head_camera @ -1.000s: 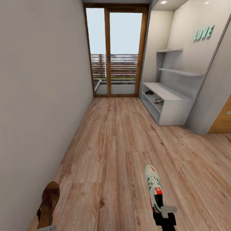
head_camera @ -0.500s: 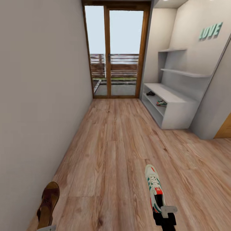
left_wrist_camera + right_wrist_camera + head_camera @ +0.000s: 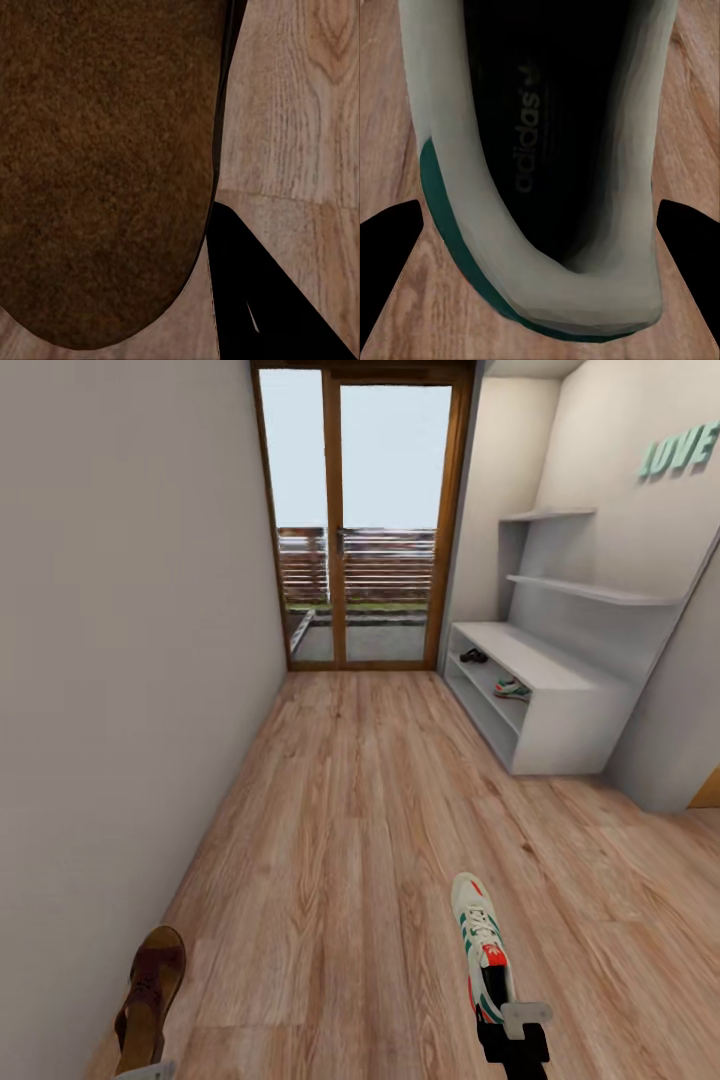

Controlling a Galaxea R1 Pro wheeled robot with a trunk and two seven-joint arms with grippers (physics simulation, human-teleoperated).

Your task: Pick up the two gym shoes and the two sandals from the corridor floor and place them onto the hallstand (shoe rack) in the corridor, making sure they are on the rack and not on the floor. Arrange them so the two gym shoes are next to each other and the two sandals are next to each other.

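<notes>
Head view: right gripper (image 3: 512,1028) clamped on heel of a gym shoe (image 3: 480,945), held above corridor floor (image 3: 350,810). Left gripper (image 3: 150,1072) at heel of a sandal (image 3: 148,1000) near the wall; grip can't tell here. Hallstand (image 3: 540,710) well ahead on the right: second sandal (image 3: 473,656) and second gym shoe (image 3: 513,687) on its shelf.

L wrist: tan footbed (image 3: 105,165) close up, one dark finger (image 3: 262,300) beside it; open or closed, can't tell.

R wrist: shoe heel opening (image 3: 555,150) between both fingers (image 3: 386,247).
</notes>
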